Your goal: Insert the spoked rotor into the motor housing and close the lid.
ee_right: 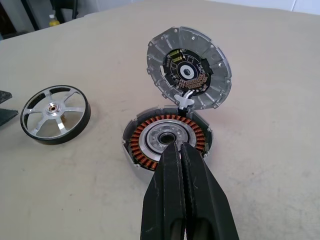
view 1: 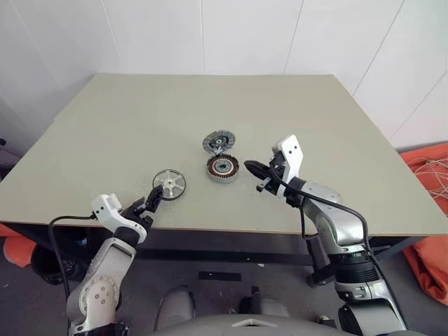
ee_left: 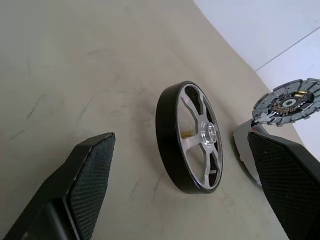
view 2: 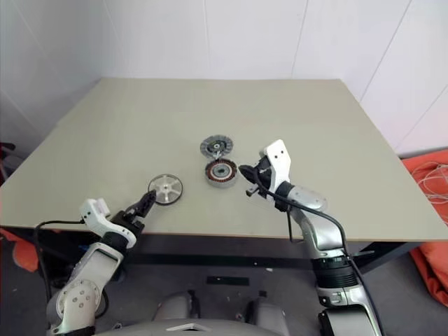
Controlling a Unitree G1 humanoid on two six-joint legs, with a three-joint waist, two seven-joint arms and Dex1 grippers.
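From the head camera, the task looks barely begun. The small shiny silver spoked rotor point(view 1: 169, 184) with its dark outer rim lies tilted on the pale green-grey bench point(view 1: 140, 119), well apart from the short round motor housing point(view 1: 222, 167) with its copper-brown ring of windings, which sits open and empty near the middle. The round grey ribbed metal lid point(view 1: 218, 141) stands tilted up at the housing's far edge, so insertion and closing are both left to do. The left hand point(view 1: 149, 204) hangs just short of the rotor, its black fingers apart. The right hand point(view 1: 256, 170) hovers just beside the housing on the other side, fingers pressed together and holding nothing.

From the left wrist, the rotor point(ee_left: 192, 142) sits between the two spread black pads point(ee_left: 90, 170), untouched; its bright spokes run to a central hub, and the lid point(ee_left: 290, 102) shows beyond.

From the right wrist, the closed fingers point(ee_right: 187, 200) point at the housing point(ee_right: 167, 142), whose silver centre is bare. The lid point(ee_right: 189, 72), seemingly hinged to it, shows a dark centre with small components. The rotor point(ee_right: 54, 114) lies off to one side.
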